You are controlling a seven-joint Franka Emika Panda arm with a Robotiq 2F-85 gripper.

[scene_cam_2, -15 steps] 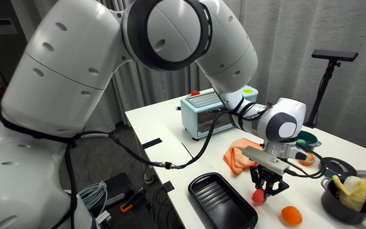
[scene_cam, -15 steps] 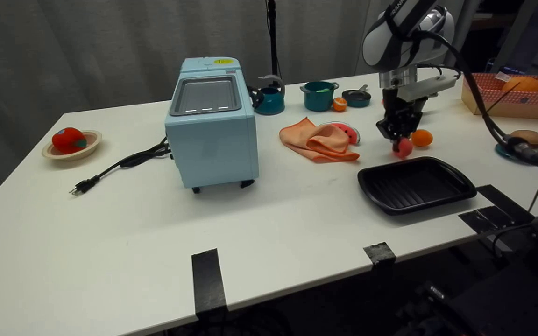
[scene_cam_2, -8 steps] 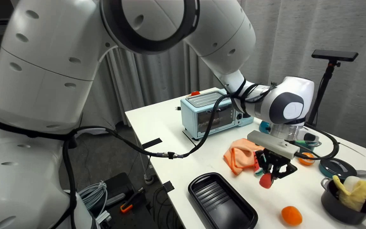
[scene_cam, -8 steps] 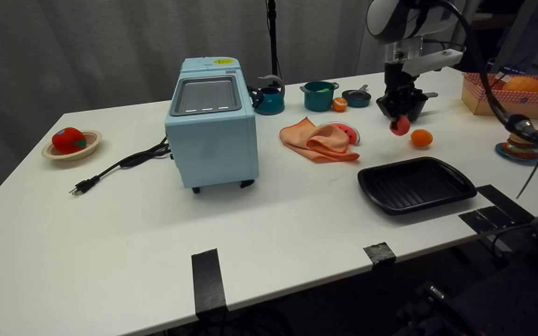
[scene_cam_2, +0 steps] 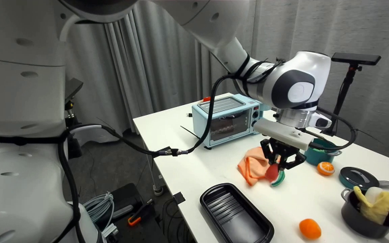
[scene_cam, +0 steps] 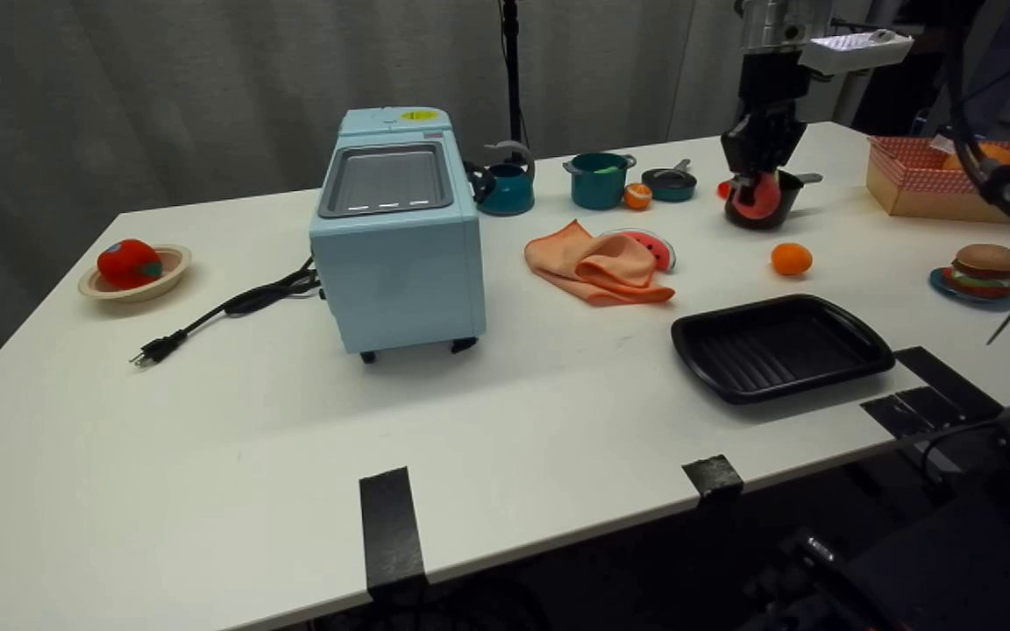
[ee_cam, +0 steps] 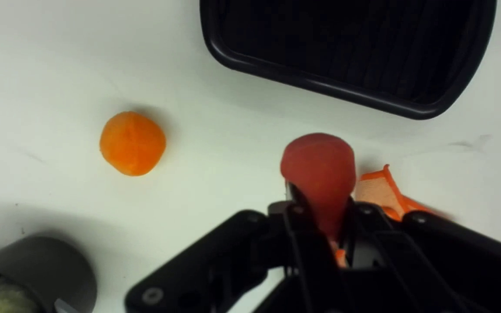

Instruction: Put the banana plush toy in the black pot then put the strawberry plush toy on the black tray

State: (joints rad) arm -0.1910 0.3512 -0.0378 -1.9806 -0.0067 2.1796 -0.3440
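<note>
The red strawberry plush toy (scene_cam: 757, 198) hangs above the table; it also shows in an exterior view (scene_cam_2: 271, 172) and in the wrist view (ee_cam: 319, 163). My gripper (ee_cam: 322, 202) is shut on it, one finger at each side. The black tray (scene_cam_2: 236, 216) lies flat and empty on the table, and its rim shows in the wrist view (ee_cam: 320, 84). The pale-yellow banana plush toy (scene_cam_2: 377, 209) sits in the black pot (scene_cam_2: 363, 219), sticking up over its rim. The pot shows partly behind the strawberry in an exterior view (scene_cam: 787, 194), where the banana is hidden.
An orange round fruit (scene_cam_2: 310, 228) lies between tray and pot. An orange cloth (scene_cam: 597, 267) and a watermelon slice (scene_cam: 652, 248) lie nearby. A blue toaster oven (scene_cam: 400, 263), teal pot (scene_cam: 597, 184), dark pan (scene_cam_2: 358, 178), burger (scene_cam: 983, 272) and basket (scene_cam: 952, 188) stand around.
My gripper has risen with the strawberry from near the table to well above it. The tray, pot, banana and other things have not moved.
</note>
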